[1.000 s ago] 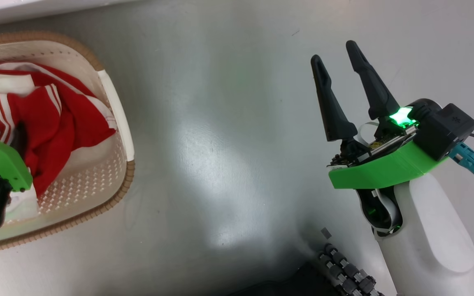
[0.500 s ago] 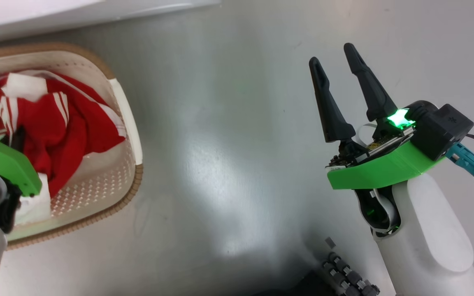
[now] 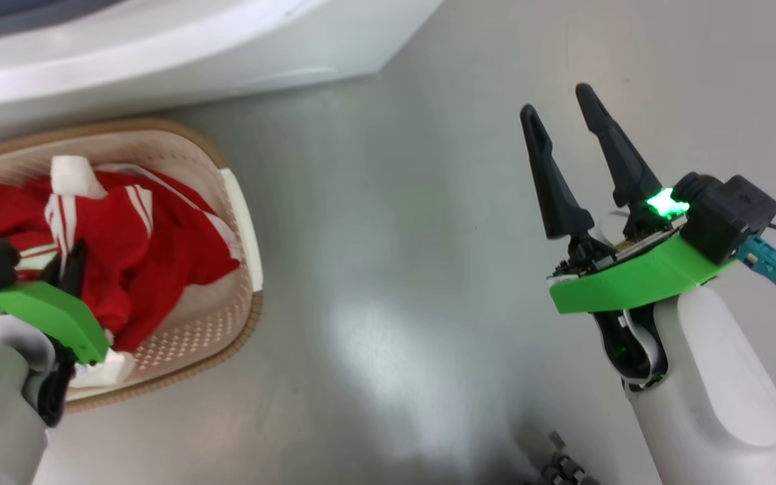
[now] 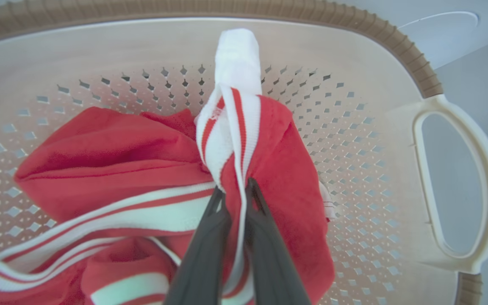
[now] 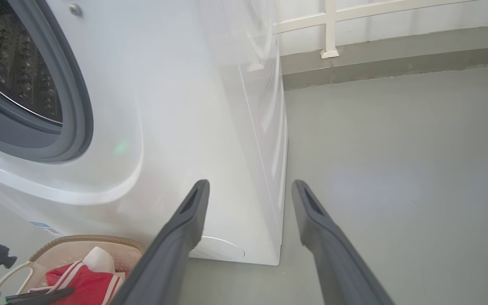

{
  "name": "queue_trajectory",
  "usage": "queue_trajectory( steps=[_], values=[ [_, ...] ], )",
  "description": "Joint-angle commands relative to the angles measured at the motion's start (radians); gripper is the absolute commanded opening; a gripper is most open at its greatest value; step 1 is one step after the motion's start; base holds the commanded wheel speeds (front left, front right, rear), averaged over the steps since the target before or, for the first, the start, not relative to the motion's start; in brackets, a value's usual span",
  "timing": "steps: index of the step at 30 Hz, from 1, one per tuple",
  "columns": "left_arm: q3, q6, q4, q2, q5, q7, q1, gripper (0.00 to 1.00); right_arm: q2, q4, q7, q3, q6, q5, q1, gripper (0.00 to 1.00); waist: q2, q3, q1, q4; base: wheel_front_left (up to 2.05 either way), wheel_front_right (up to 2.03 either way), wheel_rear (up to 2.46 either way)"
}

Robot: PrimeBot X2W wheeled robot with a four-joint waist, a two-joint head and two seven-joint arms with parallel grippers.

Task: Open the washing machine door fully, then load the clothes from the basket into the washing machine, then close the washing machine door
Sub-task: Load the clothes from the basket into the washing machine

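Left hand (image 4: 232, 189) has just closed from wide to a narrow pinch on a fold of the clothes (image 4: 142, 156), lying in the basket (image 4: 396, 55) at left before the washing machine (image 5: 176, 106); right hand (image 3: 556, 101) gapes empty; I reckon lifting comes next.

Left pincer (image 4: 234, 188) tight, right pincer (image 3: 556, 101) wide.

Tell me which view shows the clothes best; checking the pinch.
Left wrist view: close up, the left gripper pinches a striped fold of the clothes. Head view shows them in the basket; right wrist view, a distant patch.
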Motion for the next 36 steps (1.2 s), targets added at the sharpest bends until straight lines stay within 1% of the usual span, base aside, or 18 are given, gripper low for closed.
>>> queue_trajectory(
  steps=[1,6,9,12,16,30,36],
  values=[
    [0.017,-0.003,-0.015,0.036,-0.009,-0.017,0.030,0.00,-0.003,-0.015,-0.005,0.013,0.002,0.013,0.053,1.00,0.0000,-0.061,0.0000,0.034,0.00,0.00,0.00],
    [0.014,-0.003,-0.040,0.030,-0.014,-0.029,0.053,0.00,-0.015,-0.005,-0.005,0.010,0.002,0.021,0.069,1.00,0.0000,-0.115,0.0000,0.060,0.00,0.00,0.00],
    [0.034,-0.003,-0.068,0.031,-0.011,-0.032,0.071,0.00,-0.024,0.002,-0.005,0.010,0.002,0.028,0.079,1.00,0.0000,-0.158,0.0000,0.077,0.00,0.00,0.00],
    [0.084,-0.003,-0.111,0.037,0.013,-0.032,0.099,0.00,-0.033,0.009,-0.005,0.010,0.002,0.034,0.091,1.00,0.0000,-0.201,0.0000,0.093,0.00,0.00,0.00],
    [0.162,-0.003,-0.172,0.029,0.064,-0.032,0.154,0.00,-0.047,0.020,-0.005,0.011,0.002,0.041,0.109,1.00,0.0000,-0.255,0.0000,0.111,0.00,0.00,0.00],
    [0.382,-0.001,-0.386,-0.032,0.250,-0.032,0.351,0.00,-0.084,0.050,-0.005,0.012,0.002,0.074,0.186,1.00,0.0000,-0.447,0.0000,0.137,0.00,0.00,0.00],
    [0.450,0.007,-0.489,-0.063,0.311,-0.032,0.436,0.00,-0.101,0.063,-0.005,0.014,0.002,0.088,0.223,1.00,0.0000,-0.521,0.0000,0.142,0.00,0.00,0.00]
  ],
)
